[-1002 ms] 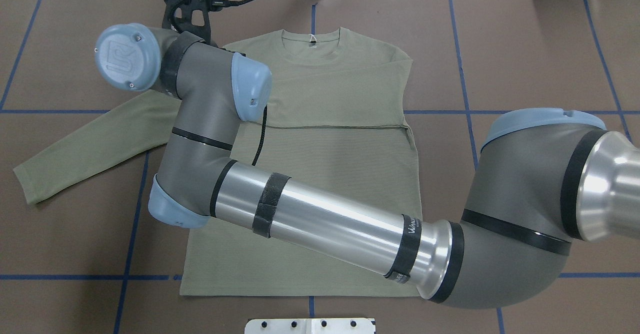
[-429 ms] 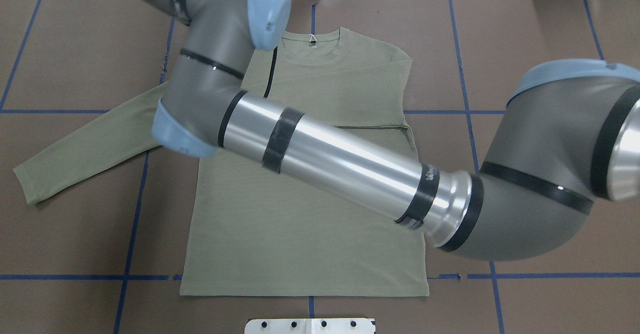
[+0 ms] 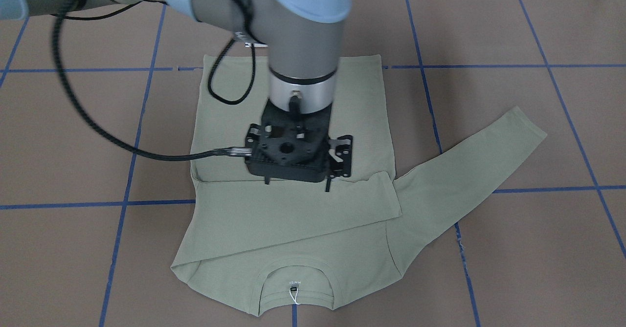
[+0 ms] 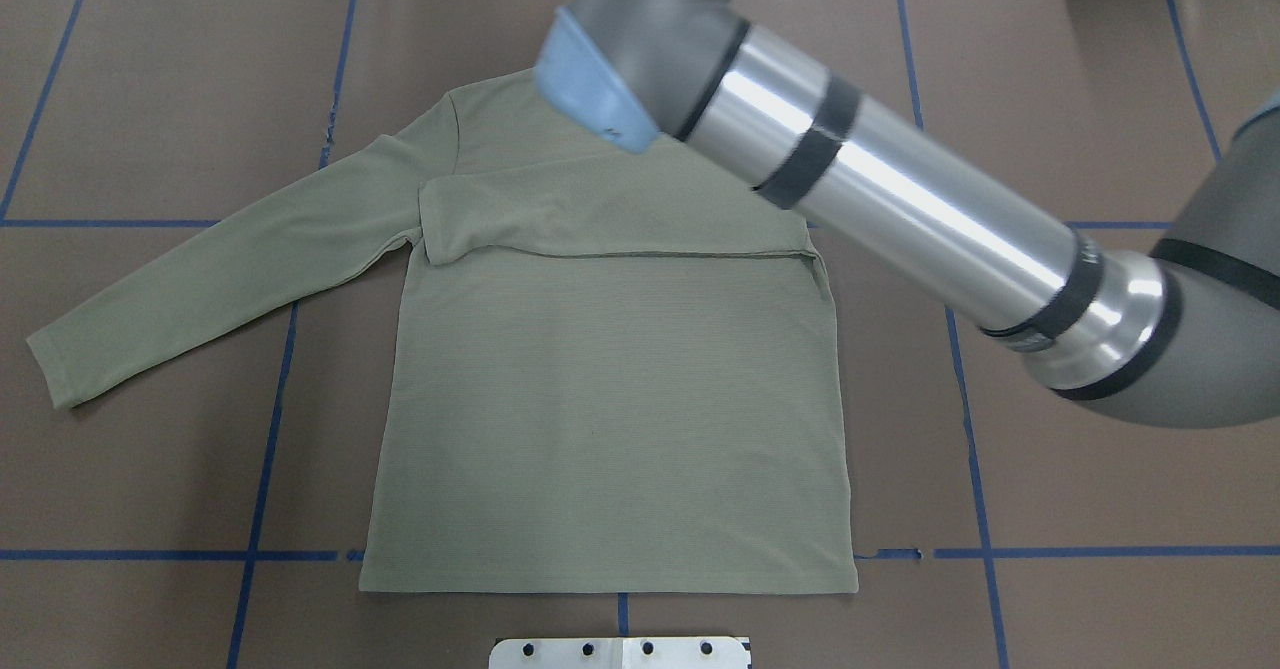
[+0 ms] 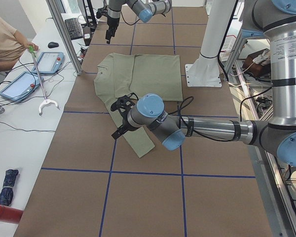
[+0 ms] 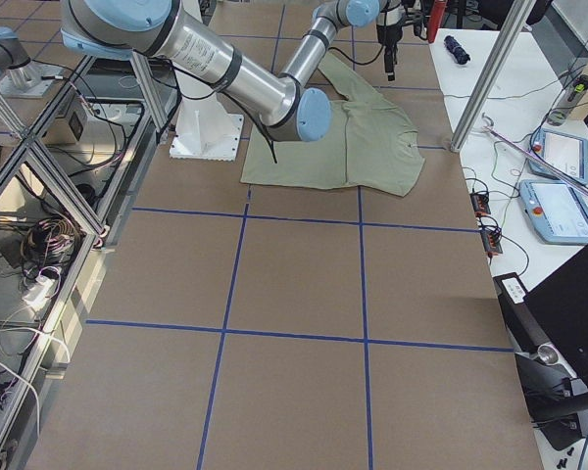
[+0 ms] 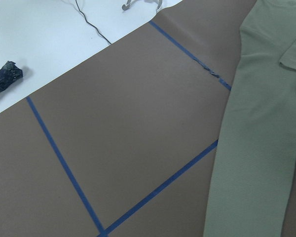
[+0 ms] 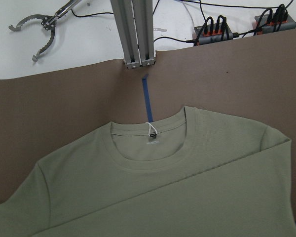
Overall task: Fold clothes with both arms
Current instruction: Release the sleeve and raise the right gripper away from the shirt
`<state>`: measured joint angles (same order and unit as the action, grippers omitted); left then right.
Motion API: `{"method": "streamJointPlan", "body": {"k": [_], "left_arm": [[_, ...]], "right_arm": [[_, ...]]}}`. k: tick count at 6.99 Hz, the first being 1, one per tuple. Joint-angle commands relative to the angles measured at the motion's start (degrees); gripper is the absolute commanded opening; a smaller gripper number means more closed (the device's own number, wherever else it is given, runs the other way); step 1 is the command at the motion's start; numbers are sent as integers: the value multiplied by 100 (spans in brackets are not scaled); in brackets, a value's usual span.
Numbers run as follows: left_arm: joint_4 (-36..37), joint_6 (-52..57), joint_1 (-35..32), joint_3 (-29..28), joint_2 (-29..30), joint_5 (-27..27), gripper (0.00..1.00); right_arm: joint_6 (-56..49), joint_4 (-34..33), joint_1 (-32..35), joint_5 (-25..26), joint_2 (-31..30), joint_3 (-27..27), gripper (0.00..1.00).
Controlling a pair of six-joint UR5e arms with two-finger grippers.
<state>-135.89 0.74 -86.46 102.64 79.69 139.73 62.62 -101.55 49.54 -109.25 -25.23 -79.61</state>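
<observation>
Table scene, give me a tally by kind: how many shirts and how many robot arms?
Shirt: 1
Robot arms: 2 (right arm, left arm)
Total: 3

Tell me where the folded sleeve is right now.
In the overhead view the folded sleeve lies flat across the shirt's chest, its cuff end by the armpit of the spread sleeve on the view's left.

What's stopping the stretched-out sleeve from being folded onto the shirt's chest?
Nothing lies on the cloth between the outstretched sleeve and the chest. The right gripper hangs above the upper half of the shirt, where the other sleeve already lies folded, so it may need to move away first.
</observation>
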Motion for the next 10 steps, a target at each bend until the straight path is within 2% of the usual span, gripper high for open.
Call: {"method": "streamJointPlan", "body": {"k": [1,2,4,5,6,7,10], "left_arm": [[-1099,-921,810,28,-609,-791,100],[-1550,-1509,1485,28,-839,-1459,100],[-1625,-1927,2445,11,-938,-2323,100],[-1625,-2024,2963,10,-1112,-2762,100],[-1625,-2077,3334,-24,-1140,-2871,100],[-1625,-2226,3860,-42,-1131,-3220,100],[-1625,-2218,4628,-358,-1096,-3802,99]], "right_arm": [[-1798,-154,1018,-1041,-1959,-1780,100],[-2711,-94,1353,-1185,-2986,-2413,100],[-4260,38,2064,-1894,-4064,-2674,100],[-4685,169,2286,-2003,-4512,-2813,100],[-4689,214,2323,-1995,-4752,-2980,100],[-4672,215,2341,-1995,-4850,-3078,100],[-4619,215,2341,-2004,-5070,-3350,100]]}}
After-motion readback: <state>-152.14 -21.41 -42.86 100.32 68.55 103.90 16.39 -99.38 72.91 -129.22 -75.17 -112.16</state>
